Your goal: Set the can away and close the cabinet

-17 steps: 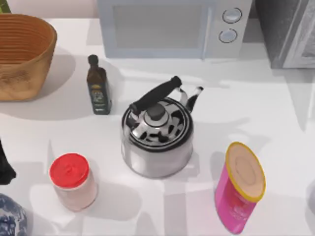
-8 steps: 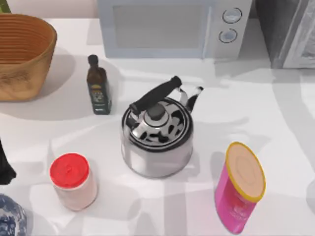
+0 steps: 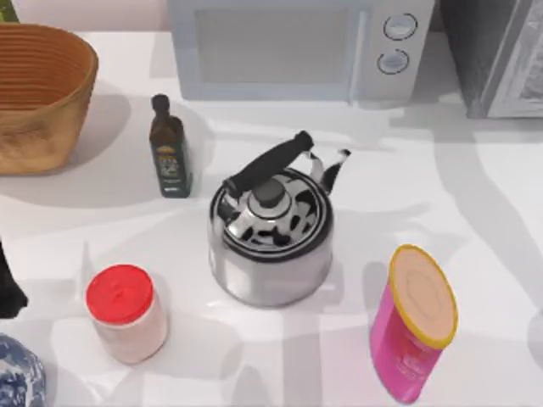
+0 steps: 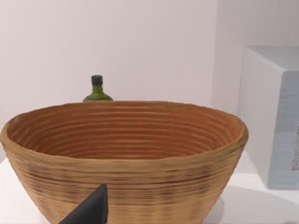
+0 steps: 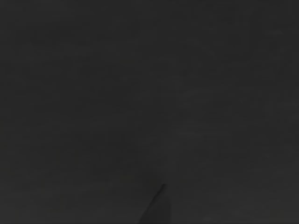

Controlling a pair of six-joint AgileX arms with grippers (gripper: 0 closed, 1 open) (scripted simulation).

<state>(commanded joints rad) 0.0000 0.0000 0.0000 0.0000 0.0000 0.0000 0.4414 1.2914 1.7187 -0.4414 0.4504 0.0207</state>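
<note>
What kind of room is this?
Probably a kitchen counter: a microwave stands at the back, a shiny kettle sits in the middle, and an oil bottle stands beside a woven basket.

kettle [image 3: 270, 237] mid-table, microwave [image 3: 293, 47] behind, basket [image 3: 38, 93] far left.

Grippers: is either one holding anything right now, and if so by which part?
Cannot be told. The left wrist view shows one dark fingertip before the wicker basket, with nothing seen in it; the right wrist view is dark. The left arm sits at the table's left edge.
</note>
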